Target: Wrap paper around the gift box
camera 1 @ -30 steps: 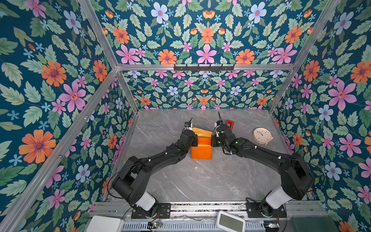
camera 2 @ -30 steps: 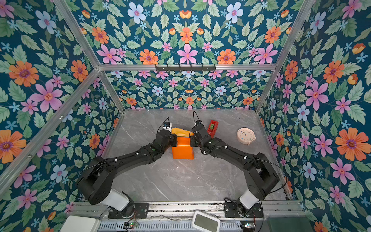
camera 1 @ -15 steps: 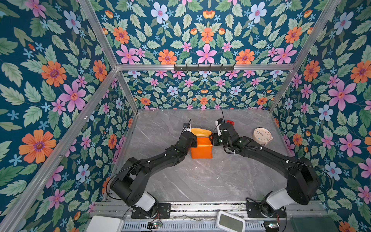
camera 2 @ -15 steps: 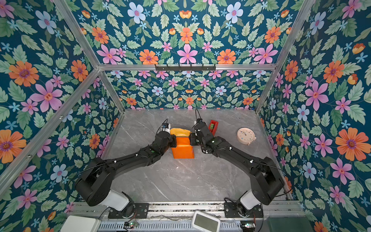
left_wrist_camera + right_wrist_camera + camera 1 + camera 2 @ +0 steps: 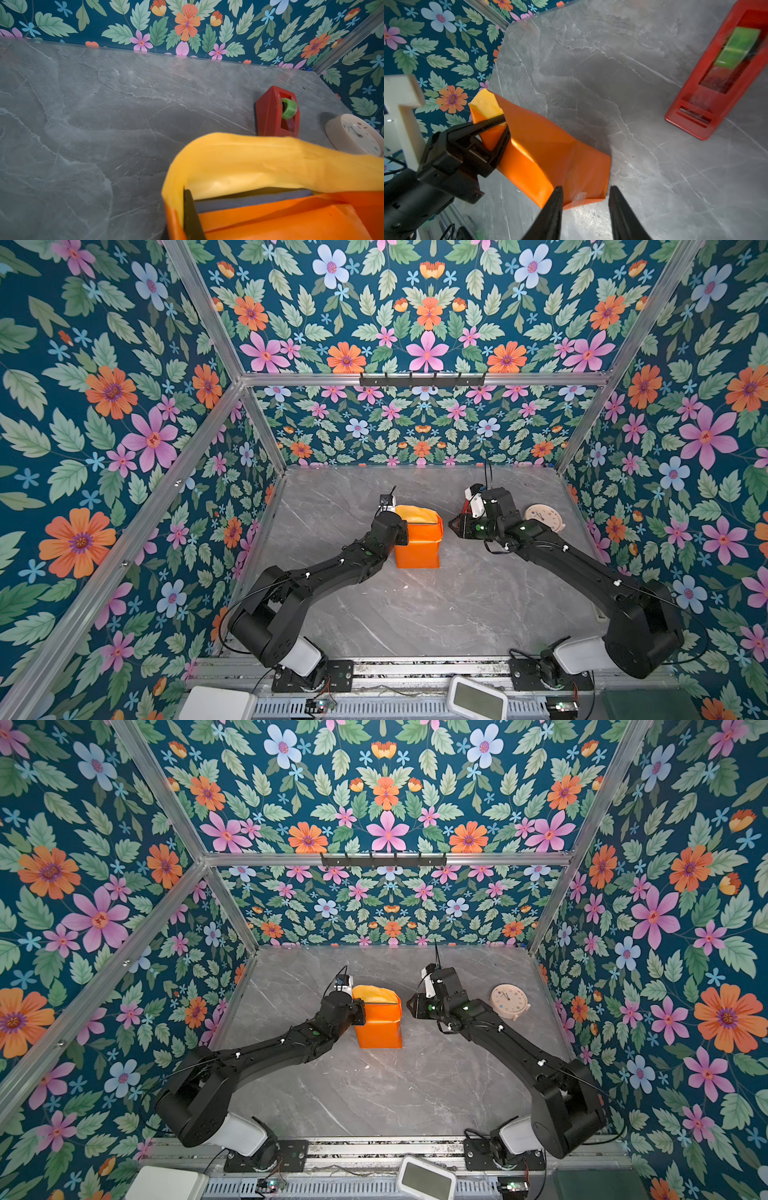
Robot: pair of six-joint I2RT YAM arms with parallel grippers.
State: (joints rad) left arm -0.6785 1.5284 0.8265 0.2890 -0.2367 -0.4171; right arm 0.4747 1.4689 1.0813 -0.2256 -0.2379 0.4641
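Two arms reach in from the near edge of the table and meet at a bundle in its middle. The paper is folded up around the gift box with the orange face out. Only a dark blue strip of the box shows in the left wrist view, under a loose yellow flap at the far end. The left pincer is clamped tight on the paper's edge at the bundle's left far corner, probably to keep that fold against the box so the wrap cannot spring open. The right pincer stands part open and empty, with its tips just beside the bundle's right side. That leaves it free, I judge, to press the next fold or fetch tape. Beyond the bundle on the right stands a red tape dispenser, likely within that arm's reach, and a pale clock lies farther right.
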